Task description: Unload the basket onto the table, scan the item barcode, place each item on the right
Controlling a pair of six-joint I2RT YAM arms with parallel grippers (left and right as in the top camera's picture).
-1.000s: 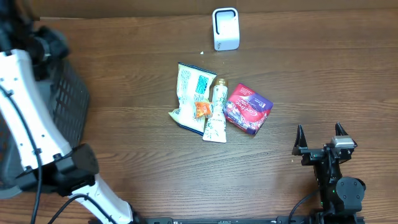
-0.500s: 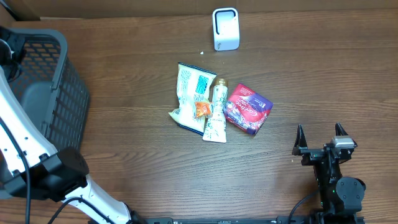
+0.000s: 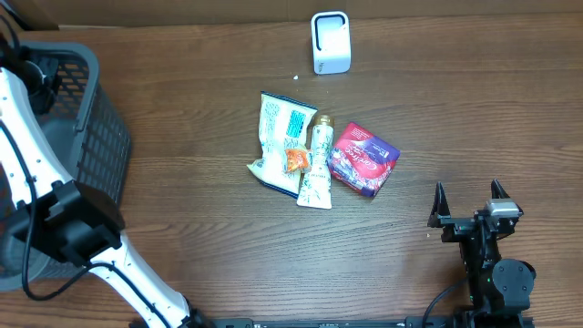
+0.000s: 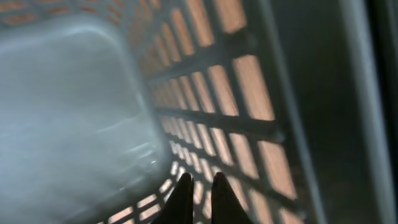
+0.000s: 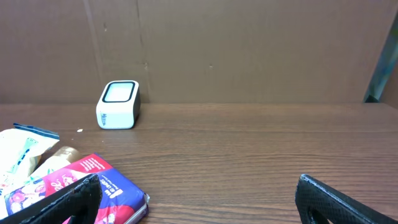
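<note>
Three items lie together mid-table: a pale snack bag [image 3: 281,141], a cream tube [image 3: 317,164] and a red and purple packet [image 3: 363,159]. The white barcode scanner [image 3: 331,42] stands at the far edge, apart from them. My left gripper [image 4: 198,182] is shut with nothing between its fingers, down inside the grey mesh basket [image 4: 249,93]. My right gripper [image 3: 468,196] rests near the front right of the table, open and empty. The right wrist view shows the packet [image 5: 81,180] just beyond its left finger and the scanner [image 5: 118,104] further back.
The grey basket [image 3: 91,137] stands at the table's left edge, with my white left arm [image 3: 27,155] reaching over it. Bare wood lies between the right gripper and the scanner. A brown wall closes off the far side.
The left arm has swung across the basket toward its far left corner, and its jaws have closed. The right arm and the items have not moved.
</note>
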